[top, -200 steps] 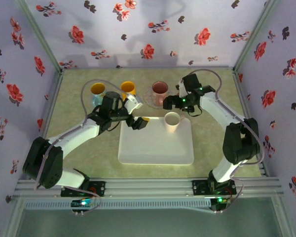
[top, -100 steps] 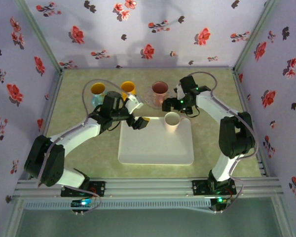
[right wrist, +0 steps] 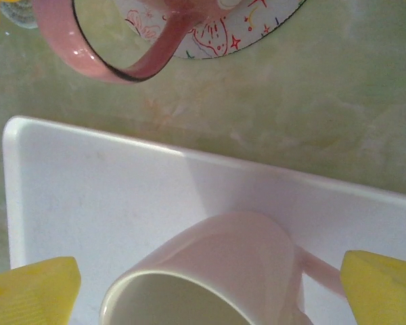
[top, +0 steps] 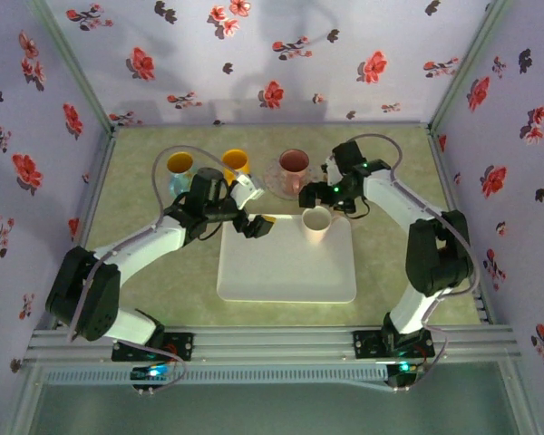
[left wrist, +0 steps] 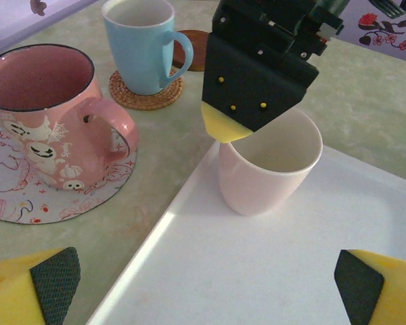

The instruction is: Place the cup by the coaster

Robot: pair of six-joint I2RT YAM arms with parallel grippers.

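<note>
A pale pink cup (top: 316,220) (left wrist: 267,169) (right wrist: 216,271) stands upright at the far edge of the white tray (top: 286,272). My right gripper (top: 320,209) (right wrist: 206,291) is open and straddles it, one yellow fingertip on each side; I cannot tell whether they touch it. In the left wrist view one right fingertip (left wrist: 227,127) hangs at the cup's rim. My left gripper (top: 258,224) (left wrist: 206,291) is open over the tray's left part, holding nothing. A round patterned coaster (top: 274,181) (left wrist: 27,203) (right wrist: 257,20) lies behind the tray with a pink mug (top: 295,165) (left wrist: 47,115) on it.
A blue mug (left wrist: 142,44) sits on a woven coaster (left wrist: 145,100), with a brown coaster (left wrist: 193,51) behind it. Two yellow-rimmed cups (top: 179,163) (top: 236,161) stand at the back left. Flowered walls close in the table on three sides.
My right gripper has moved down toward the pale cup and now straddles it. The left arm has barely moved.
</note>
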